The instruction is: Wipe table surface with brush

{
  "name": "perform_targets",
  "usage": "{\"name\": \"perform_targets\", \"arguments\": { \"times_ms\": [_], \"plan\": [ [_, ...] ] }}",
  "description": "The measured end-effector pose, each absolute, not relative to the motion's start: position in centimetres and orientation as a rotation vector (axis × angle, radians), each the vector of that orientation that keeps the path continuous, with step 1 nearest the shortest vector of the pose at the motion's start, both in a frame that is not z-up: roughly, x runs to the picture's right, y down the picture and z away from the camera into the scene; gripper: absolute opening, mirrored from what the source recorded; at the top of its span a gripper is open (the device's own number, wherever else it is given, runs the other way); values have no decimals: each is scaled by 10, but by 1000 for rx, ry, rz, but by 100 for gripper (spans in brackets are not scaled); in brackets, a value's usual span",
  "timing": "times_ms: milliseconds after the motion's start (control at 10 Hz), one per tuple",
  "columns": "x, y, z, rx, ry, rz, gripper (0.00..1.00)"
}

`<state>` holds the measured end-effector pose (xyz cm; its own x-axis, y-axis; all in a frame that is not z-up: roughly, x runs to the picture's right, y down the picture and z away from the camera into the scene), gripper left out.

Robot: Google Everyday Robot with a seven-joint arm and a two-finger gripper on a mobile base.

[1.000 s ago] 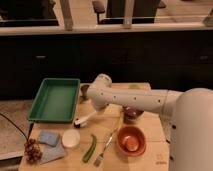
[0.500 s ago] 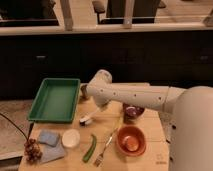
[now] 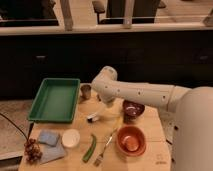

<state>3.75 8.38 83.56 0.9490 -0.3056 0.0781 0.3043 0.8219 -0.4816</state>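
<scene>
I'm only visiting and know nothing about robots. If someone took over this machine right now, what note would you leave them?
Tool: low over the middle of the table surface, above bare wood; whether it holds the brush is unclear.
Brush: not clearly in view.
Done: tool is over the table.
Left: the wiping itself, minding the fork nearby.

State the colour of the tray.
Green tray, camera view; the end effector is right of it, over bare wood.
</scene>
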Motion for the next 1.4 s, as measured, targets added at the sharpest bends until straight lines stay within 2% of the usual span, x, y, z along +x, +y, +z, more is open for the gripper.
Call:
{"name": "perform_targets", "arguments": {
  "times_ms": [300,600,1000,1400],
  "plan": [
    [54,54,849,-490,35,-278,0],
    [28,42,863,-487,7,-313,0],
    [-24,68,864,-508,-68,-425,0],
    [-2,99,847,-530,-56,-434,0]
  ]
}}
